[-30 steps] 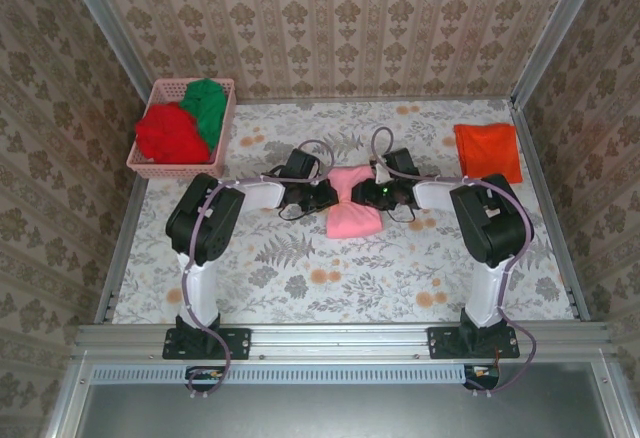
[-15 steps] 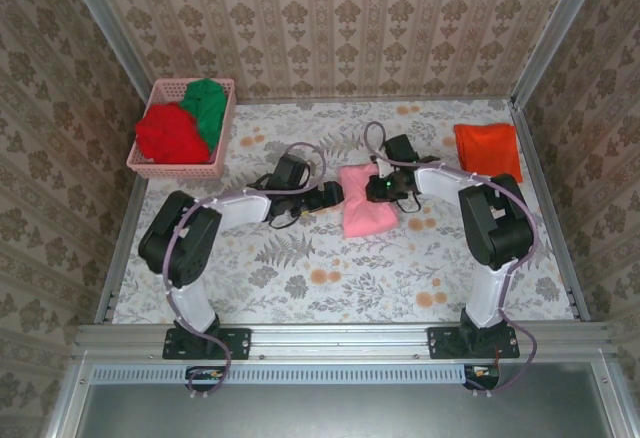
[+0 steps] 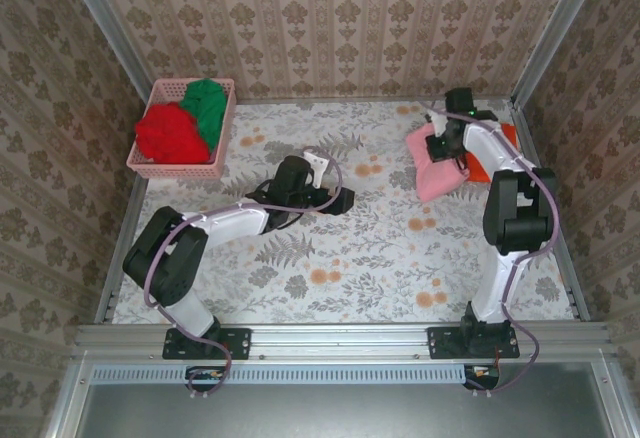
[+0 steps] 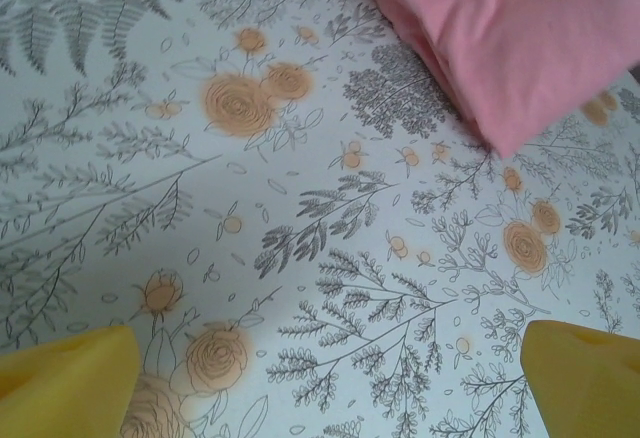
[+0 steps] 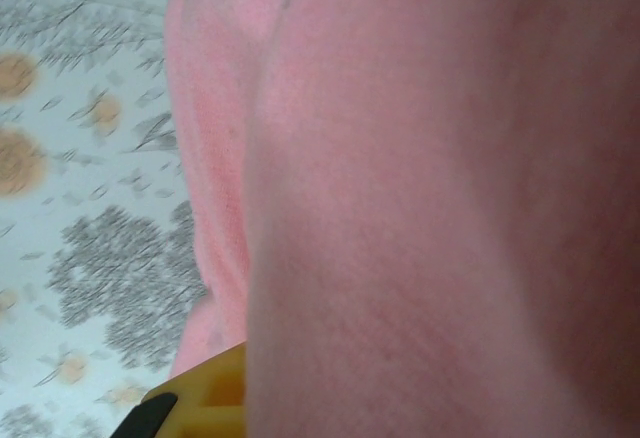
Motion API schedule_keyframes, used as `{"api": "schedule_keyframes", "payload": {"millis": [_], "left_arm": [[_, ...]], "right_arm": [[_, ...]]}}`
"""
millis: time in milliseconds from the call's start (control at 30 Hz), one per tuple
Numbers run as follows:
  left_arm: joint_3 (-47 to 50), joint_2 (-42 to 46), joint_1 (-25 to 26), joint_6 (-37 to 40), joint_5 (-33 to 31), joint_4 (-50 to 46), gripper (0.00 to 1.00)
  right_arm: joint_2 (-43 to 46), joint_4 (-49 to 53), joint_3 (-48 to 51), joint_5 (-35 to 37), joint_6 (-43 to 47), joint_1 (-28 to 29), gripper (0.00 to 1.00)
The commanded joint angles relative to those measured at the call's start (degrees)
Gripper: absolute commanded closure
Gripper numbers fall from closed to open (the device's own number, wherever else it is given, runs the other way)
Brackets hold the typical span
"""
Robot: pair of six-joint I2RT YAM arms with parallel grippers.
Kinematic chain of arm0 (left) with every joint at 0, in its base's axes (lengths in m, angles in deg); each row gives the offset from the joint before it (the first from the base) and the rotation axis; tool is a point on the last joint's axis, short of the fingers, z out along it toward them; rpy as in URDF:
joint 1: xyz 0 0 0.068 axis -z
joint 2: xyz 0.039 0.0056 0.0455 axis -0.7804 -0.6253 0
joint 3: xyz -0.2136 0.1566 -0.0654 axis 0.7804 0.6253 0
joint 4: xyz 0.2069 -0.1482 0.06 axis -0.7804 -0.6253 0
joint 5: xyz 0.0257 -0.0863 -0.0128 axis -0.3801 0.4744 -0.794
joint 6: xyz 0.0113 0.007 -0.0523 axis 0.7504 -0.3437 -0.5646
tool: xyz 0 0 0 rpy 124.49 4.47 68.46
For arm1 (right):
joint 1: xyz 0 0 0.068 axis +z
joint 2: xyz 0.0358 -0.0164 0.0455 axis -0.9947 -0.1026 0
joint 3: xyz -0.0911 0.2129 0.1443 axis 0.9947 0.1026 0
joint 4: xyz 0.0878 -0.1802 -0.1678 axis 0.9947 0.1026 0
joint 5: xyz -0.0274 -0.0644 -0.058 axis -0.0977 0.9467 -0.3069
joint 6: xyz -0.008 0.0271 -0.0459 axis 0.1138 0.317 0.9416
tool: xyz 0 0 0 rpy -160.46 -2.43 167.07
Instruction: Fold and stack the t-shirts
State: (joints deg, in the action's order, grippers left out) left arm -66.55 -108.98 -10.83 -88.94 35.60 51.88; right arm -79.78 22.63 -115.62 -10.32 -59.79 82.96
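My right gripper (image 3: 446, 146) is shut on the folded light pink t-shirt (image 3: 435, 179), holding it at the far right of the table against the orange folded t-shirt (image 3: 481, 169), which my arm partly hides. Up close, the pink t-shirt (image 5: 430, 198) covers most of the right wrist view, with one yellow finger (image 5: 200, 403) showing at its lower edge. The left gripper (image 3: 340, 199) stands open over bare tablecloth mid-table, its fingertips (image 4: 65, 383) wide apart and nothing between them; the pink t-shirt (image 4: 510, 48) lies well beyond it. A red t-shirt (image 3: 168, 134) and a green t-shirt (image 3: 207, 105) lie crumpled in the basket.
The pink lattice basket (image 3: 178, 169) stands at the far left corner. A floral tablecloth (image 3: 340, 268) covers the table, with metal rails along its left and right edges. Free room lies across the middle and front.
The right gripper has carried the pink t-shirt from the table's middle to the far right by the orange one. The left gripper has let go of it and stays near the middle.
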Motion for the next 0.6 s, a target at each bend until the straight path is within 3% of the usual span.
{"api": "schedule_keyframes", "payload": {"millis": [0,300,567], "left_arm": [[-0.6,0.3,0.2,4.4,1.0,2.1,0.00],[-1.2,0.0,0.3,6.5,2.0,1.3,0.00],[-0.9,0.1,0.9,9.0,2.9,2.0,0.00]], "right_arm": [[-2.9,7.5,-7.5,-1.8,5.2,-2.1,1.00],[-8.7,15.3,-21.3,-3.8,9.1,-8.4,1.00],[-11.4,16.4,-25.0,-7.9,9.5,-12.7,1.00]]}}
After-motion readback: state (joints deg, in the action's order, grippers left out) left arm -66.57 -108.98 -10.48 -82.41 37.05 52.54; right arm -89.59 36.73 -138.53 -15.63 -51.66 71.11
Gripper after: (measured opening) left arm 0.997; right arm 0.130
